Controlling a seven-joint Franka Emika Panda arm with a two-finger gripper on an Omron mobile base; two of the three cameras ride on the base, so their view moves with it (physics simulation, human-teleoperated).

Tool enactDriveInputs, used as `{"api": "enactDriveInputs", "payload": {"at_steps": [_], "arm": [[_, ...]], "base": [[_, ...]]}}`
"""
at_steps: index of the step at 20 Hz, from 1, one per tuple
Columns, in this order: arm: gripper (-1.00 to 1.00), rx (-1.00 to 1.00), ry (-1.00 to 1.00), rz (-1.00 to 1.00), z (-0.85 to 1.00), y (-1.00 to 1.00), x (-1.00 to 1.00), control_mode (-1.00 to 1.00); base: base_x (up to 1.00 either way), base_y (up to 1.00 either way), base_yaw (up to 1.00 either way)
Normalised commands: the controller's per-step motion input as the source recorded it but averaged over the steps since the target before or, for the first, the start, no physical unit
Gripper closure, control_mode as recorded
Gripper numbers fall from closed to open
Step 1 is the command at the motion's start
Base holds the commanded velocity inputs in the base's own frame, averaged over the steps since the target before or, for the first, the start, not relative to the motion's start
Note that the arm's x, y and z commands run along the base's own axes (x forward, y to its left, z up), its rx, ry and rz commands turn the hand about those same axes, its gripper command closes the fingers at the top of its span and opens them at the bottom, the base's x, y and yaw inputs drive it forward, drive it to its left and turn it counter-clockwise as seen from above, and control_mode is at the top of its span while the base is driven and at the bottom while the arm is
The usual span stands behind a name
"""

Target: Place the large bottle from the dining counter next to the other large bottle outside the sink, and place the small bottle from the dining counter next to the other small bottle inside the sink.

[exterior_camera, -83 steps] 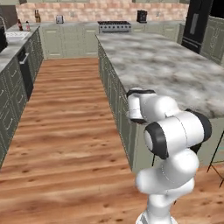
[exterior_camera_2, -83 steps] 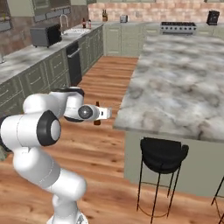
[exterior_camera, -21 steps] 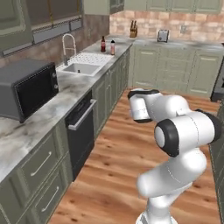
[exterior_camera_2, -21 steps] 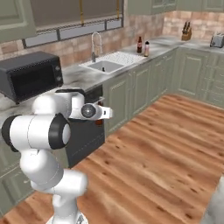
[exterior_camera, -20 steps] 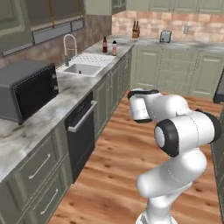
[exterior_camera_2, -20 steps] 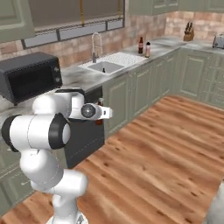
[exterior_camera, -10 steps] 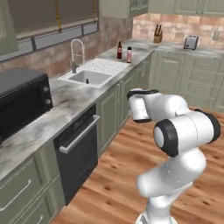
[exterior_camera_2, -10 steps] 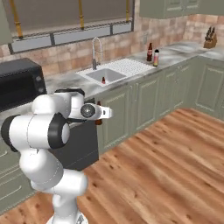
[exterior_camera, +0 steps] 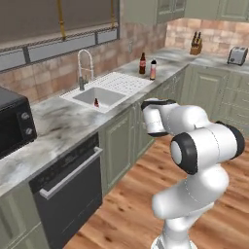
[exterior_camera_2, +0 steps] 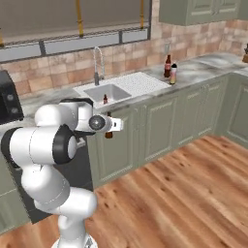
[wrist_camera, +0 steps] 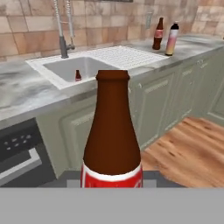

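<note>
**Small bottle carried, facing the sink**

Our gripper [exterior_camera_2: 112,127] pinches the small bottle [wrist_camera: 112,135] upright, short of the table [exterior_camera: 53,116]. Another small bottle [exterior_camera: 96,102] stands inside the sink [exterior_camera: 104,90]. Pink-orange large bottle [exterior_camera: 152,69] stands beside the brown large bottle [exterior_camera: 142,63].

The base has driven on from the dining counter across the wood floor, so both base views have swung round and closed in on the sink [exterior_camera: 99,95] counter; the things themselves have not shifted. The microwave [exterior_camera: 12,121] has slid toward the frame edge. The tap [exterior_camera_2: 98,64], the other large bottle [exterior_camera_2: 167,66] and the pink-orange bottle [exterior_camera_2: 173,74] beside it (standing just apart) loom larger.
</note>
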Motion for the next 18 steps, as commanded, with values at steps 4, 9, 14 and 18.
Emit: {"api": "enactDriveInputs", "payload": {"at_steps": [4,9,14,18], "arm": [[1.00,0.00,0.00,0.00,0.00,0.00,0.00,1.00],[1.00,0.00,0.00,0.00,0.00,0.00,0.00,1.00],[1.00,0.00,0.00,0.00,0.00,0.00,0.00,1.00],[1.00,0.00,0.00,0.00,0.00,0.00,0.00,1.00]], "base": [[1.00,-0.73,0.30],[1.00,-0.63,0.32],[1.00,-0.35,0.35],[0.83,-0.04,0.35]]}}
